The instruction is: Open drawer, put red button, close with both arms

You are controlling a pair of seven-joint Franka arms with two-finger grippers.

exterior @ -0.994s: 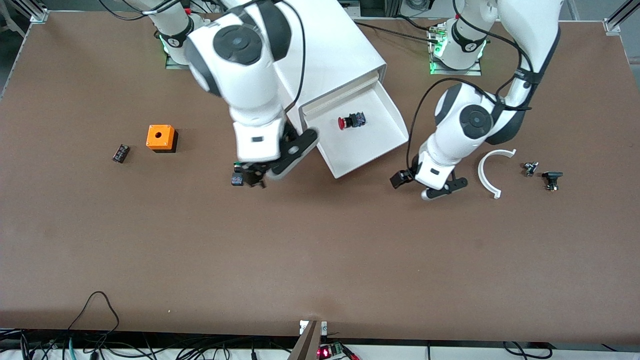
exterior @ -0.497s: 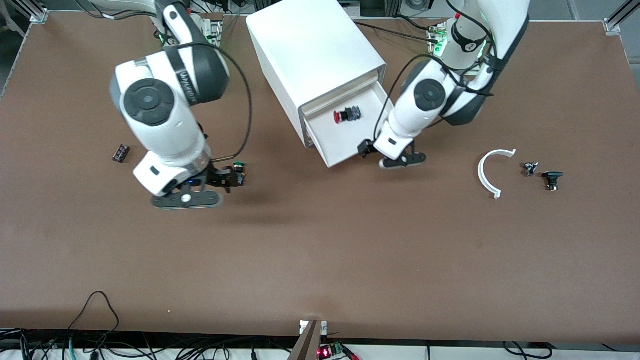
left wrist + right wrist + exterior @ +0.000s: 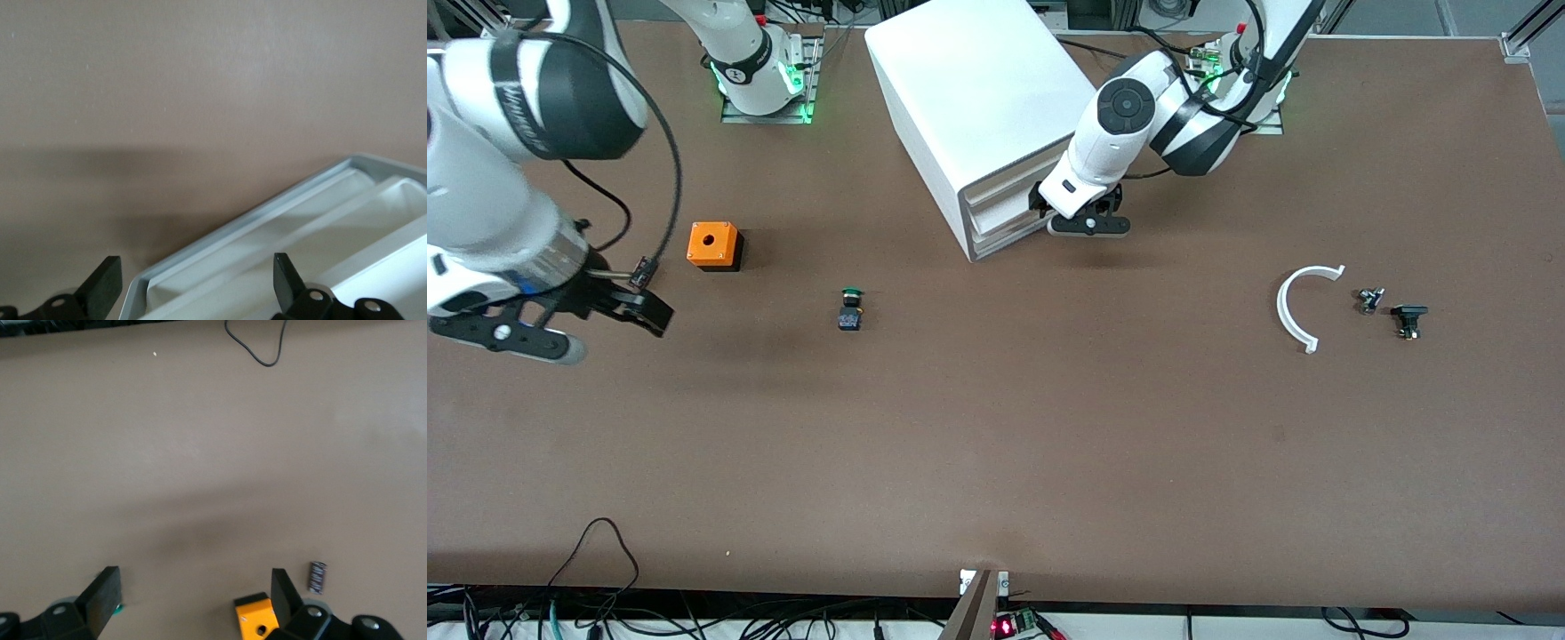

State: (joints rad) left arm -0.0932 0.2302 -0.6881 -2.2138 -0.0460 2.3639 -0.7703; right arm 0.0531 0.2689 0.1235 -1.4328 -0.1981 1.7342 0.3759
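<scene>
The white cabinet stands toward the robots' side of the table, and its middle drawer sits flush with the other two. The red button is hidden. My left gripper is at the cabinet's front by the drawer fronts, open and empty. In the left wrist view, the stacked drawer fronts lie between its fingertips. My right gripper is open and empty, over the table at the right arm's end. It also shows in the right wrist view.
A green-capped button stands on the table nearer the front camera than the cabinet. An orange box and a small black part lie near my right gripper. A white arc and two small black parts lie toward the left arm's end.
The drawer, open with the red button in it, has slid shut as my left gripper moved toward the cabinet. My right arm has swung away to its end of the table.
</scene>
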